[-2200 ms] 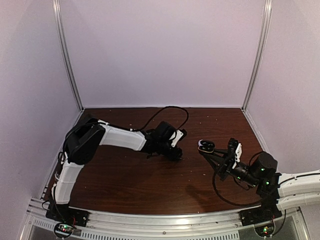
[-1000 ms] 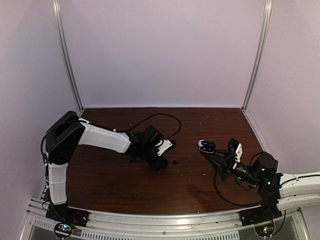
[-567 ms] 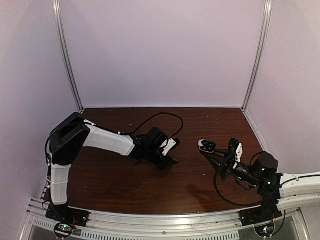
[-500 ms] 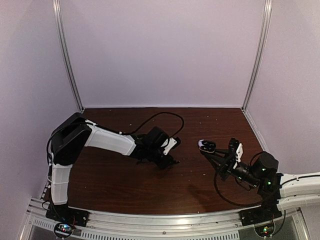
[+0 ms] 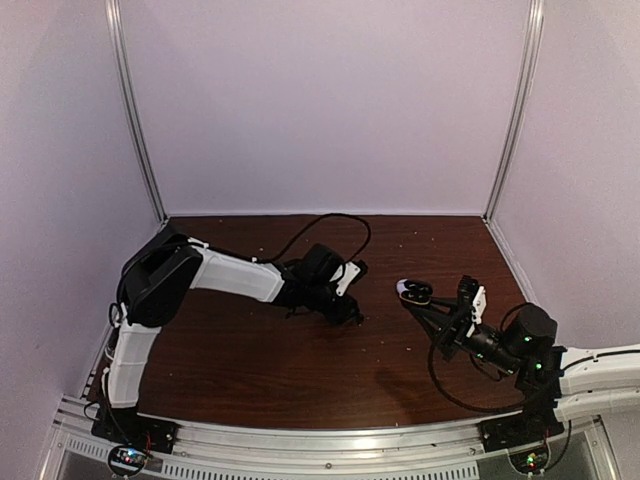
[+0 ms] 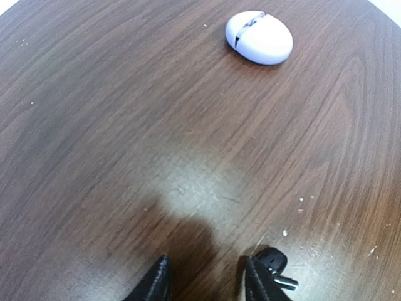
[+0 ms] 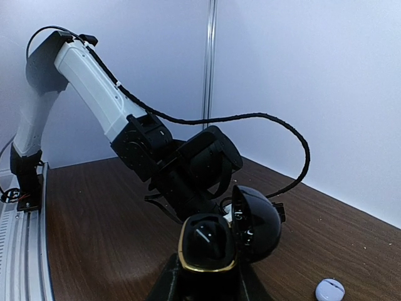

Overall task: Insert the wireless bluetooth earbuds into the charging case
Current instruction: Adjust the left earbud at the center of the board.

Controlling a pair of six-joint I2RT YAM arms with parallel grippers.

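My right gripper is shut on an open black charging case with a gold rim, lid swung right, held above the table. I cannot tell what sits in its dark wells. My left gripper is open and empty, low over the table near its middle. One black earbud lies on the wood just outside its right finger. A closed pale white-lavender case lies ahead of it, also low right in the right wrist view. The pale earbuds are out of view.
Dark wood table with pale walls on three sides. The left arm's black cable loops above the table behind its wrist. The right arm's cable curves over the near right. Small pale specks dot the wood.
My left arm pulled back to the left, leaving the black earbud on the table, then swung right again to it. The right arm and black case have not moved.
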